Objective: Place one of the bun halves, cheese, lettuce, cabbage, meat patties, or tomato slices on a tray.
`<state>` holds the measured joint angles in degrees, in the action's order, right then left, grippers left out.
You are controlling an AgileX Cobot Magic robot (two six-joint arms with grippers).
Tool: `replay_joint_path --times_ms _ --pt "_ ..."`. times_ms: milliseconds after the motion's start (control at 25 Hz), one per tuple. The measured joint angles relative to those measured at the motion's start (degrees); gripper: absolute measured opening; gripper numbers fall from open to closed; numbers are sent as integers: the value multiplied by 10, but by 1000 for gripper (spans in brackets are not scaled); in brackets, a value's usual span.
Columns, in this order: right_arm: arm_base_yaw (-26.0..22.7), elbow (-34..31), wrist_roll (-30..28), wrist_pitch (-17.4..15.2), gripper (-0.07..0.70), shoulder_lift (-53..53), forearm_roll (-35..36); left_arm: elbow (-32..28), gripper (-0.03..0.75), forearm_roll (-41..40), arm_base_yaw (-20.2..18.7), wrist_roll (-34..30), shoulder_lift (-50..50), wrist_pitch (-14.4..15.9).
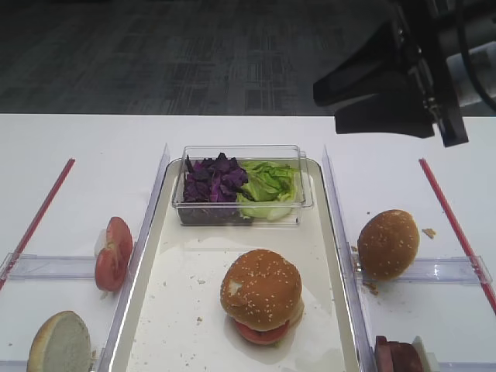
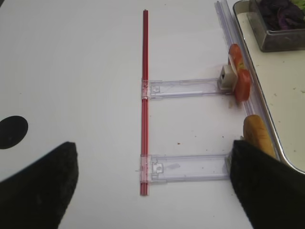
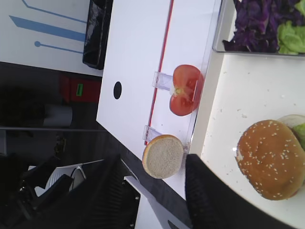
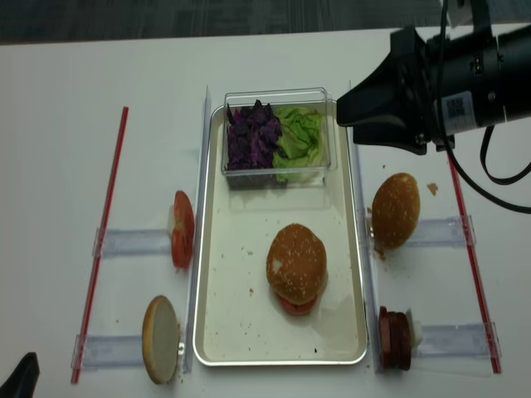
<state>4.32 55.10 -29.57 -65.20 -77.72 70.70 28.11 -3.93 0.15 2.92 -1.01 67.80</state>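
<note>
We see the tray [image 4: 217, 332] in the middle of the worktop [image 4: 58, 124]. At its far end sits a clear box [image 4: 278, 166] holding cabbage [image 4: 249, 137] on the left and lettuce [image 4: 300, 134] on the right. The bun top with the pale patch [image 4: 295, 259] rests near the tray's centre on a tomato slice [image 4: 294, 304]. The right claw [image 4: 348, 112] hangs above the far right corner of the tray, jaws apart and holding nothing. The left claw [image 2: 152, 181] shows only two dark fingers, spread wide and empty.

My right pincer [image 4: 353, 112] hangs raised with its jaws parted and empty, while my left pincer [image 2: 152, 191] gapes well above the table, also empty.
</note>
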Motion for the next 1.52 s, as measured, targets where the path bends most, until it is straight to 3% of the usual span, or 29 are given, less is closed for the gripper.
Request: replay_joint_path --times_ms 480,920,1160,1520 --pt "0 127 92 -30 351 0 -63 0 597 0 0 0 0 0" --pt "0 140 120 -45 351 0 -117 0 597 0 0 0 0 0" --pt "0 140 153 -45 351 0 -200 0 597 0 0 0 0 0" --pt "0 140 216 -48 352 0 -384 0 597 0 0 0 0 0"
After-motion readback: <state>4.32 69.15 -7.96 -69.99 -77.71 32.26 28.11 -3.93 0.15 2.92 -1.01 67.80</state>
